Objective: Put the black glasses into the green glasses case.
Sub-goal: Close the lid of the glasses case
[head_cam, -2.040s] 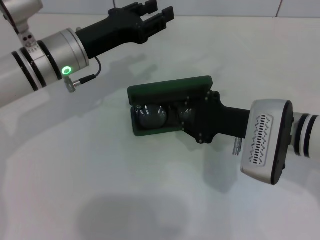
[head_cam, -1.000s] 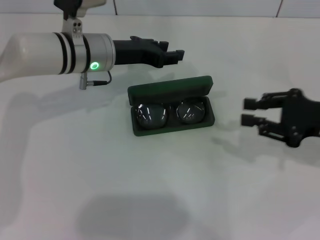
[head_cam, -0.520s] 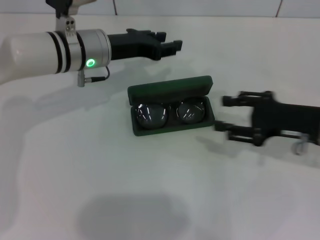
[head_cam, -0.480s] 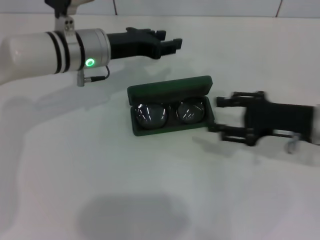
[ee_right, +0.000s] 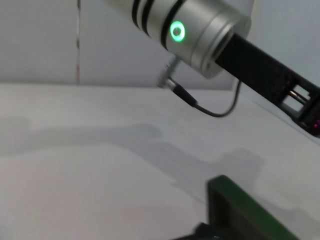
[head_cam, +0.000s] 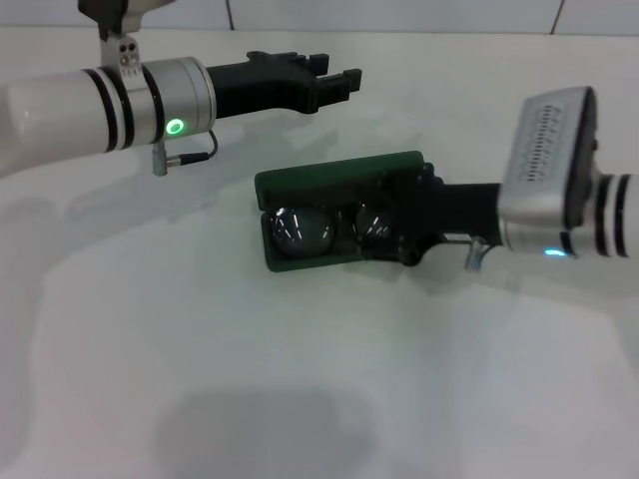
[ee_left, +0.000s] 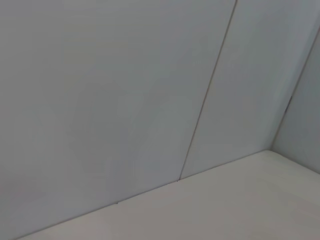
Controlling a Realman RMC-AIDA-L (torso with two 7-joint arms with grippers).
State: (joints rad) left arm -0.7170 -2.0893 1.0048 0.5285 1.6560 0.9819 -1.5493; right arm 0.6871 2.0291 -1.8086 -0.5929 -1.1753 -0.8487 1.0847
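Observation:
The green glasses case (head_cam: pixel 336 178) lies open mid-table, its lid standing up at the back. The black glasses (head_cam: pixel 301 228) lie inside it, both lenses facing up. My right gripper (head_cam: pixel 412 222) reaches in from the right, open, with its fingers straddling the case's right end and covering part of the right lens. In the right wrist view only the case's lid edge (ee_right: pixel 242 205) shows. My left gripper (head_cam: pixel 337 76) hovers open and empty behind the case, apart from it; it also shows in the right wrist view (ee_right: pixel 300 102).
The white table (head_cam: pixel 200 379) runs to a tiled wall (ee_left: pixel 150 90) at the back. The left arm's silver wrist with a green light (head_cam: pixel 176 127) and a short cable hangs over the table's back left.
My right gripper has moved left from beside the case onto its right end. The left arm has turned and come lower. The glasses and case lie as before.

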